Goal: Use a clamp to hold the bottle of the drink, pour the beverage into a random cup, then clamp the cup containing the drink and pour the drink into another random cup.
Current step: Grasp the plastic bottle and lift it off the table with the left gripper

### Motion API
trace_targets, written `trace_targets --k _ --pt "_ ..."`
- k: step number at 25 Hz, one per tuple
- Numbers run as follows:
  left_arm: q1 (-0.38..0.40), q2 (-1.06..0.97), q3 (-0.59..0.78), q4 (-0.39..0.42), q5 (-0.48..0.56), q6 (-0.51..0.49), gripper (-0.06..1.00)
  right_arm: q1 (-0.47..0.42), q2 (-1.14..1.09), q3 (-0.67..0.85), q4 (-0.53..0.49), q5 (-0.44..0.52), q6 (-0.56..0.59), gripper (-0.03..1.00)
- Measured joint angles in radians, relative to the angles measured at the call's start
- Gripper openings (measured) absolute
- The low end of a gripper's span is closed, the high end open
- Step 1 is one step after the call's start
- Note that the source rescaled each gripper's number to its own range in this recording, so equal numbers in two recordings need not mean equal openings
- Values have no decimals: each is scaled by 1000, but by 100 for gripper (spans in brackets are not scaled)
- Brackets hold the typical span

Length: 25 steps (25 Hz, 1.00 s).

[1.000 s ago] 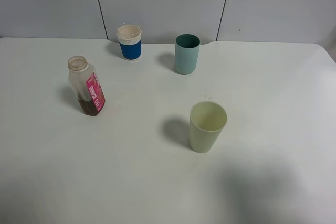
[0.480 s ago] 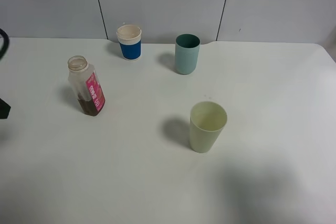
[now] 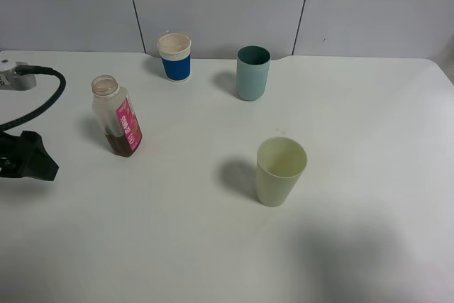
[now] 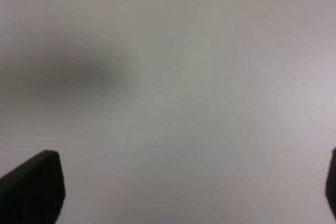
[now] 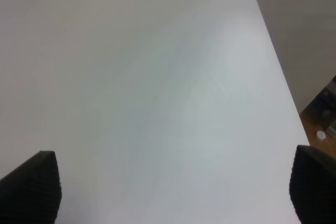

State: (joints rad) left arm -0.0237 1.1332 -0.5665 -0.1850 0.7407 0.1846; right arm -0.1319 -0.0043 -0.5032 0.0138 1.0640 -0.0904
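Observation:
The bottle of the drink (image 3: pixel 118 116) stands open-necked and leaning on the left of the white table, pink label facing right. The dark brown beverage (image 3: pixel 123 146) fills only its bottom. The pale yellow-green cup (image 3: pixel 280 171) stands empty near the middle, and the teal cup (image 3: pixel 252 72) stands at the back. My left arm (image 3: pixel 27 157) reaches in at the left edge, short of the bottle. In the left wrist view the left gripper (image 4: pixel 181 190) is open over bare table. The right gripper (image 5: pixel 170 187) is open too, over bare table, and is out of the exterior view.
A blue-banded white paper cup (image 3: pixel 174 56) stands at the back, left of the teal cup. A black cable (image 3: pixel 44 97) loops from the left edge. The table's right edge (image 5: pixel 273 61) shows in the right wrist view, with floor beyond it.
My left arm has come into the exterior view from the left edge and moved right, toward the bottle. Bottle and cups have not moved.

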Motion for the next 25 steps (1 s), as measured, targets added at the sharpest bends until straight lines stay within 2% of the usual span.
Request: trace_targets --k 5,11,20,25 --pt "-29 31 52 -10 -100 18 100 0 0 0 0 0 0 59" --pt "-167 98 101 -15 -269 13 100 0 0 0 0 0 0 59" --pt "-272 274 170 -12 -644 -19 100 0 0 0 0 0 0 59" --pt "-297 339 171 48 -839 -67 100 0 0 0 0 0 0 59"
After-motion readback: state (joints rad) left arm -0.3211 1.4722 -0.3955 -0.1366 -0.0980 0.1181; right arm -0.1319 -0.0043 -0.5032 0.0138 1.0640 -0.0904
